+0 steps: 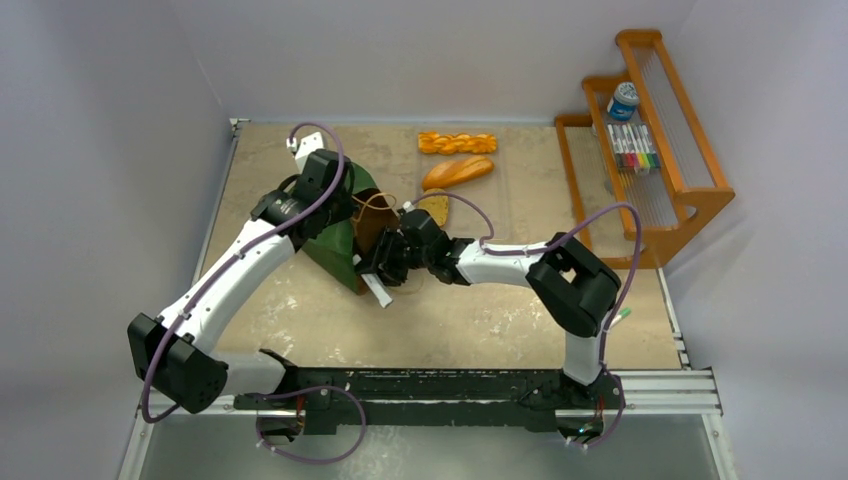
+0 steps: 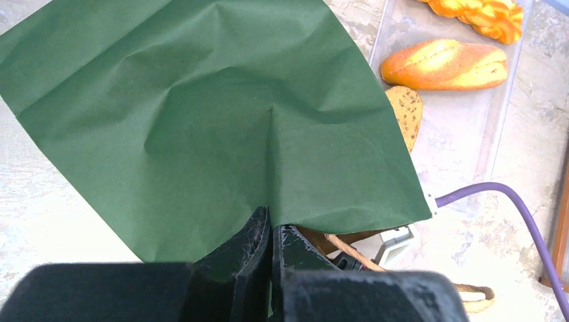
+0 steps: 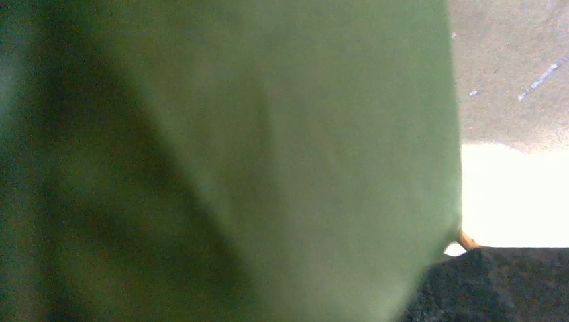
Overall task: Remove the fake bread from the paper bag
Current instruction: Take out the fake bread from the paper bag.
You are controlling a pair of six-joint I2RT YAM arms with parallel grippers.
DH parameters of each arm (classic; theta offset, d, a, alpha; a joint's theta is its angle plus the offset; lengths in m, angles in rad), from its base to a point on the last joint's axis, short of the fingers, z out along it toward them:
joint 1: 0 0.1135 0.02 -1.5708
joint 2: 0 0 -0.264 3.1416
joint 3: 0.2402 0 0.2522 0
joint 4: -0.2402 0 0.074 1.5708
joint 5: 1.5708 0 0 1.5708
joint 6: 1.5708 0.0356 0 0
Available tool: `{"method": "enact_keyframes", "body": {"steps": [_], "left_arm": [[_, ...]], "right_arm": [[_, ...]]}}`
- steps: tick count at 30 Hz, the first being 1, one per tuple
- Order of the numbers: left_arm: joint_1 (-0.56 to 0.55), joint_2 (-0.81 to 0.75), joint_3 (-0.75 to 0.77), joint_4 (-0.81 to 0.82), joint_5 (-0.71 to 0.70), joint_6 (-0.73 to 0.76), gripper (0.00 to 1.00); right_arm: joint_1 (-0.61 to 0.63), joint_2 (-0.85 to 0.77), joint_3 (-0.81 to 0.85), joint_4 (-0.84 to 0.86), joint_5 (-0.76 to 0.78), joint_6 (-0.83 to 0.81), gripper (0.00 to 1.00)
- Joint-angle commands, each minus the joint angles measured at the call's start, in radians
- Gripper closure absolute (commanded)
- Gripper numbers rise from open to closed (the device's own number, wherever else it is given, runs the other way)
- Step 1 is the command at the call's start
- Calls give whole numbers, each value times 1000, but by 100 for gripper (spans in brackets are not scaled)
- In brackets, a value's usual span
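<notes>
The dark green paper bag (image 1: 335, 243) lies on its side mid-table, its brown-lined mouth (image 1: 373, 218) facing right. My left gripper (image 1: 338, 203) is shut on the bag's upper edge; in the left wrist view the jaws (image 2: 272, 227) pinch the green paper (image 2: 201, 114). My right gripper (image 1: 386, 260) is at the bag's mouth. Green paper (image 3: 268, 147) fills the right wrist view and hides its left finger. Three fake bread pieces lie outside the bag: a braided stick (image 1: 457, 142) (image 2: 483, 13), an oblong loaf (image 1: 458, 171) (image 2: 444, 64) and a brown slice (image 1: 434, 207) (image 2: 407, 111).
The bread lies on a clear plastic tray (image 2: 463, 127). A brown cord handle (image 2: 473, 295) trails from the bag's mouth. A wooden rack (image 1: 690, 190) at the right holds markers (image 1: 633, 148) and a blue-and-white can (image 1: 623, 100). A purple cable (image 2: 516, 201) crosses near the tray.
</notes>
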Motion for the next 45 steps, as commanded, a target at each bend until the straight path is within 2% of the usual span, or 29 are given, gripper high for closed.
{"method": "enact_keyframes", "body": {"steps": [1,5,7,11,14,19,30,45], "left_arm": [[-7,-42,7,35,28,8,100],[-8,-51,5,28,25,7,100],[-8,-55,3,23,16,7,100],[-9,-60,-1,16,-15,2,100],[-9,-60,1,16,-48,-5,100],[-9,-43,23,2,-122,-20,100],[-7,39,92,6,-284,-51,100],[16,114,84,83,-337,-48,100]], "right_arm": [[-1,12,67,91,-22,21,51],[-4,25,72,117,-35,21,55],[-8,22,65,132,-41,22,62],[-8,-7,40,135,-31,16,83],[-10,-34,13,134,-26,12,92],[-14,-89,-20,111,-15,-13,96],[-14,-245,-82,25,12,-74,97],[-25,-542,-225,-180,104,-119,97]]}}
